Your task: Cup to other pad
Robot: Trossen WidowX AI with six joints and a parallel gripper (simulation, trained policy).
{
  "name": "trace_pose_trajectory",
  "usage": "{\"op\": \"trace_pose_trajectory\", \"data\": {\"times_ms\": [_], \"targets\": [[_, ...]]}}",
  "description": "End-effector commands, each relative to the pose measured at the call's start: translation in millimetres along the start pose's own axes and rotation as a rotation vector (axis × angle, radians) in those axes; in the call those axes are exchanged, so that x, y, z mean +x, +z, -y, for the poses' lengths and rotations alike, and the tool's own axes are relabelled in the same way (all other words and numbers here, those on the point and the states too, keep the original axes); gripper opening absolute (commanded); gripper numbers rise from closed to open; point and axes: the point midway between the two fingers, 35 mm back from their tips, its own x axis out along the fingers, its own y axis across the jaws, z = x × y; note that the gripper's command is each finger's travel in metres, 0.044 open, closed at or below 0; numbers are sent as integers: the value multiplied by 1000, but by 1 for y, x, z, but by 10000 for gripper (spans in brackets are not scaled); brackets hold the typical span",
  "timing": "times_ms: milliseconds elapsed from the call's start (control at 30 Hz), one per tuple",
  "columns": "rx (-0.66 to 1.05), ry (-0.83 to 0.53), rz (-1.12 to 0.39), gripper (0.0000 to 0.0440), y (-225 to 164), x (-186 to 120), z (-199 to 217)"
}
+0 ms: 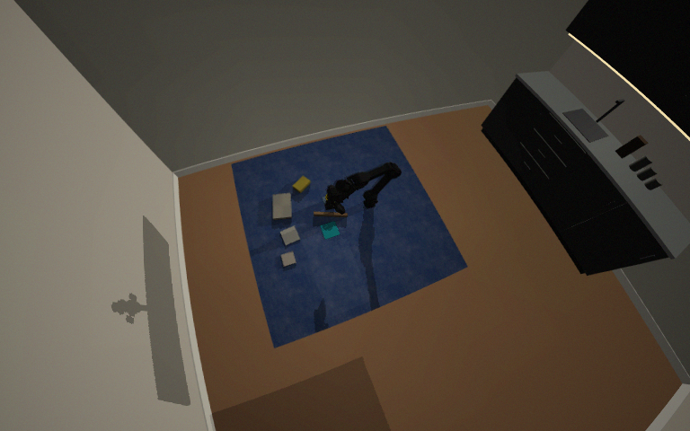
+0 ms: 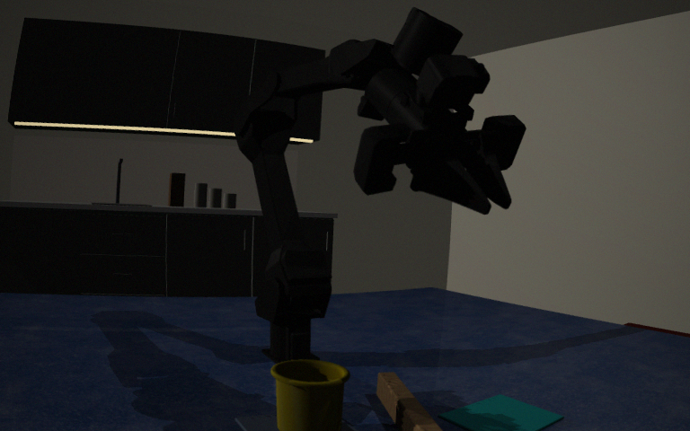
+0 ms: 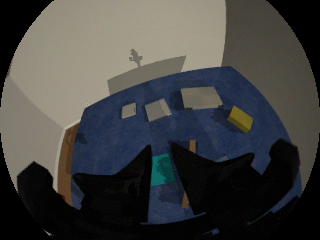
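Note:
The yellow cup (image 2: 309,404) stands upright on a grey pad (image 2: 248,421). In the top view only a sliver of the cup shows beside the arm. The inside of the cup is dark, and I cannot make out the marbles. The teal pad (image 1: 331,233) (image 2: 529,417) (image 3: 160,172) lies flat and bare, partly in shadow, across a wooden bar from the cup. My gripper (image 1: 334,207) (image 2: 496,206) (image 3: 161,147) is empty, its fingers a little apart. It hangs high above the mat, tilted downward, well clear of the cup.
The wooden bar (image 1: 321,214) (image 2: 393,393) (image 3: 192,146) lies between the two pads. A yellow block (image 1: 301,183) (image 3: 240,119), a large pale block (image 1: 281,206) (image 3: 201,97) and two smaller pale blocks stand farther out on the blue mat (image 1: 396,254).

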Motion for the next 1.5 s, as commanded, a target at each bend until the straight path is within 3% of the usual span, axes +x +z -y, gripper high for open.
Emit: {"op": "trace_pose_trajectory", "data": {"times_ms": [0,533,1467], "targets": [[8,-12,-55,114,-4,2,-1],[-2,-110,-306,136,-27,0,10],[-81,-267,-707,129,-61,2,53]]}}
